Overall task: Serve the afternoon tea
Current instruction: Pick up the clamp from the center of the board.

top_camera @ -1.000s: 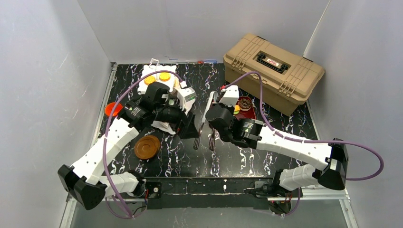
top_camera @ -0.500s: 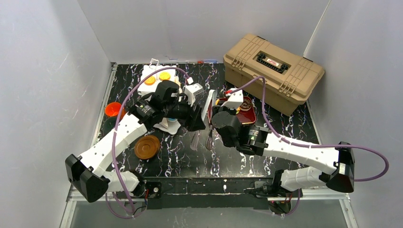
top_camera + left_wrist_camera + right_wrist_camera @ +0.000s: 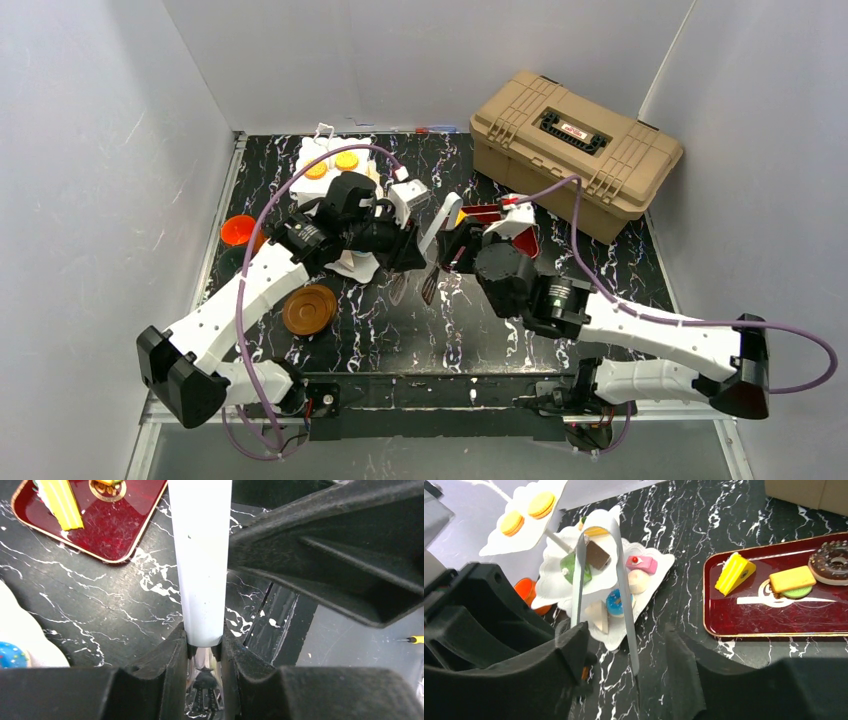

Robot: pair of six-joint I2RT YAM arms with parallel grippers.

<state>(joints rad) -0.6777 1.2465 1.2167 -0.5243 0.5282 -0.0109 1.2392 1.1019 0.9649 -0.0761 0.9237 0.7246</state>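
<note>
- Left claw [image 3: 204,647] clenched on tongs [image 3: 200,555].
- Right claw [image 3: 626,632] released, tongs between its spread fingers.
- Black, white-veined bench [image 3: 365,340] beneath both claws.
- Pale walls [image 3: 100,150] around them; toolbox [image 3: 575,150] beyond right claw.

I see the white three-tier square-plate stand [image 3: 551,582] at the upper left of my right wrist view, with two orange macarons [image 3: 541,504] on its top tier and a blue donut [image 3: 615,602] on its lowest. A yellow cake wedge [image 3: 734,573] and a chocolate donut [image 3: 830,565] lie at the right.
</note>
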